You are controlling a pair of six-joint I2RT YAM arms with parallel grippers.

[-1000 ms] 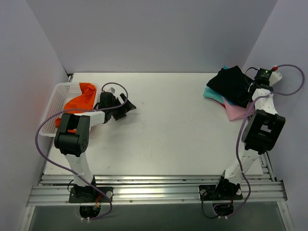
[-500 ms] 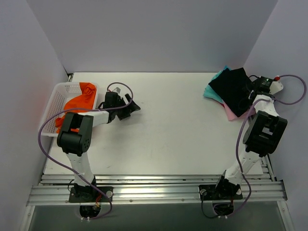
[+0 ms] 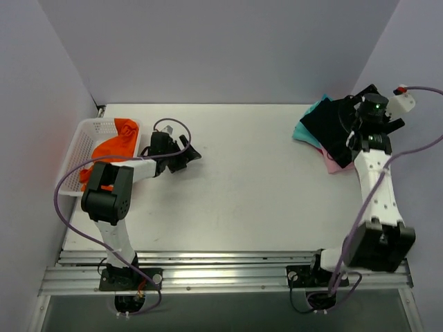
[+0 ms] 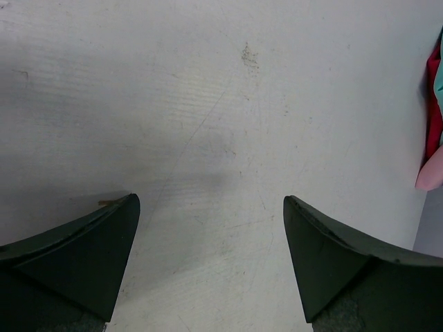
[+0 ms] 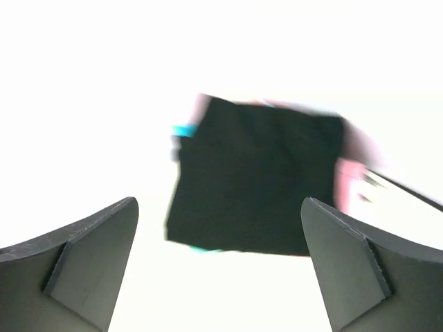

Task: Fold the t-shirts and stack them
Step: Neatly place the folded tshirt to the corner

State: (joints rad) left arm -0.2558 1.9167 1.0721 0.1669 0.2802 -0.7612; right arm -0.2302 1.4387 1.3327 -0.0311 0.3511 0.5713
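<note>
A folded black t-shirt (image 3: 329,124) lies on top of a teal one (image 3: 300,133) and a pink one (image 3: 337,163) at the far right of the table. My right gripper (image 3: 374,123) hangs above that stack, open and empty. In the right wrist view the black t-shirt (image 5: 256,180) shows well below the open right gripper (image 5: 218,200), with teal (image 5: 183,131) and pink (image 5: 349,173) edges peeking out. An orange t-shirt (image 3: 118,142) lies bunched in the basket. My left gripper (image 3: 188,155) is open over bare table (image 4: 208,104), right of the basket.
The white mesh basket (image 3: 79,149) stands at the left edge of the table. Grey walls close in on the left, back and right. A metal rail (image 3: 221,270) runs along the near edge by the arm bases.
My right gripper opened, let go of the black t-shirt and rose off the stack, where the shirt now lies flat. My left gripper shifted slightly right.
</note>
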